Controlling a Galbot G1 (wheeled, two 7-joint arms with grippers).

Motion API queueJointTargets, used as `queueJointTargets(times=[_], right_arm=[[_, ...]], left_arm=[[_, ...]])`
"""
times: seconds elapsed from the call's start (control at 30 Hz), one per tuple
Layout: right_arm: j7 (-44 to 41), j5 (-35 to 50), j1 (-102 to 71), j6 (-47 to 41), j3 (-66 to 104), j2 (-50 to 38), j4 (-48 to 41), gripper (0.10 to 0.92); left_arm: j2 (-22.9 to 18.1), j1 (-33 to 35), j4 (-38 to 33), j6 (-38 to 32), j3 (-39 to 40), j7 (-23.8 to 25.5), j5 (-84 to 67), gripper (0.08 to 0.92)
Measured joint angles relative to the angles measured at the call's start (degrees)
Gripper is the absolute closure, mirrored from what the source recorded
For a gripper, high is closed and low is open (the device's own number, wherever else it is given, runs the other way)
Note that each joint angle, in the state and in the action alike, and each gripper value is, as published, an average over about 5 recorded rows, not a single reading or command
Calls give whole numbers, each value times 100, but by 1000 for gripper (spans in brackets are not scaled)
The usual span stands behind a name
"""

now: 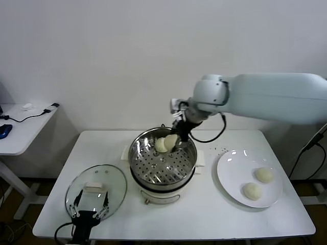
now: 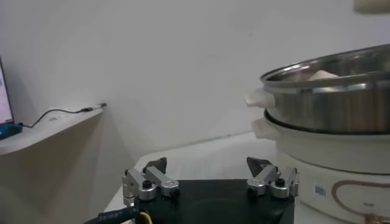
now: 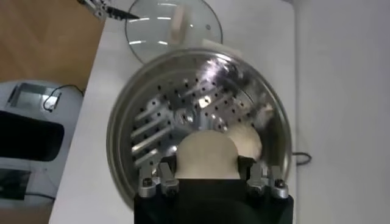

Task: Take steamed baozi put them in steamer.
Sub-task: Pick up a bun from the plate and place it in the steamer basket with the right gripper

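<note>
Baozi (image 3: 206,155) between right end effector (image 3: 207,173) fingers, above steamer (image 3: 122,131).

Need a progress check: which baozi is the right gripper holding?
The baozi between the right gripper's fingers, over the steamer. Another sits inside; two lie on the plate.

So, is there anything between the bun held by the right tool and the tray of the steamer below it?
Nothing visible blocks it. The right tool holds a baozi over the steamer, whose glass lid lies off to the side. One other bun sits beside the held one; the perforated tray is otherwise bare.
</note>
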Motion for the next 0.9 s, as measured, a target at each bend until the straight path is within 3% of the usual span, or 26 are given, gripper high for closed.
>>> queueJointTargets(times=[0.77, 0.9], right_arm=[[569, -490, -1571, -237, 340, 1503, -1652, 372], [519, -578, -1624, -147, 356, 1547, -1740, 315]], left_arm=[[-8, -150, 104, 5, -34, 18, -57, 177], [-9, -154, 106, 3, -37, 17, -67, 177]])
